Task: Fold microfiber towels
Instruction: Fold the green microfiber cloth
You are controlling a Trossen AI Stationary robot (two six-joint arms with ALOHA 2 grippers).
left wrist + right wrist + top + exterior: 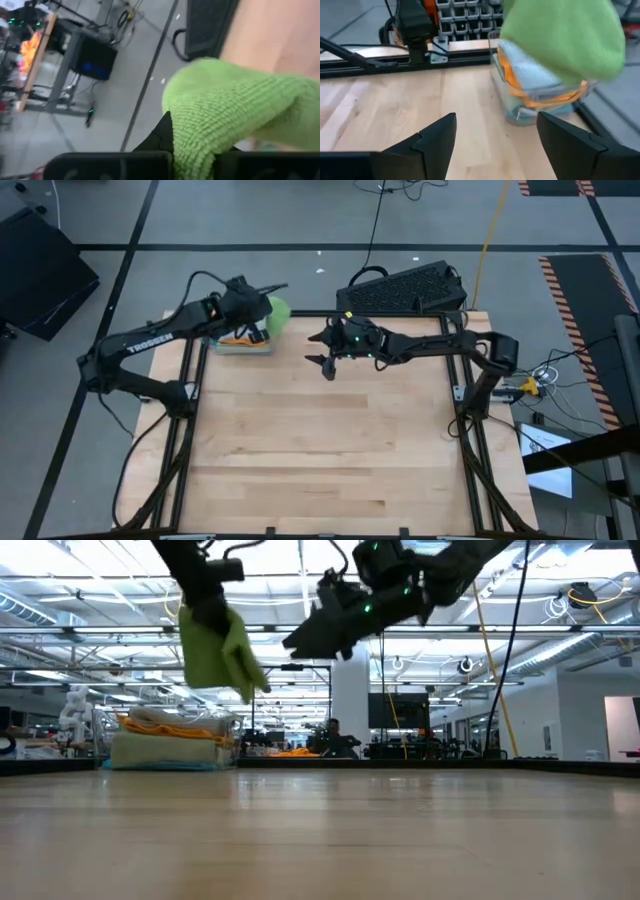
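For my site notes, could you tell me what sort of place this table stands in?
Probably a large industrial lab or workshop hall: the wooden table stands on a grey floor with hazard striping, cables run across it, and the low view shows exposed ceiling trusses.

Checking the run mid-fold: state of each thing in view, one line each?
Green towel: lifted off the table, hanging bunched from the left gripper.
Towel stack: piled at the table's far left, orange layer visible, untouched.
Left gripper: shut on the green towel, above the stack.
Right gripper: open, empty, raised over the table beside the stack.
Table: bare wood in front of the arms.
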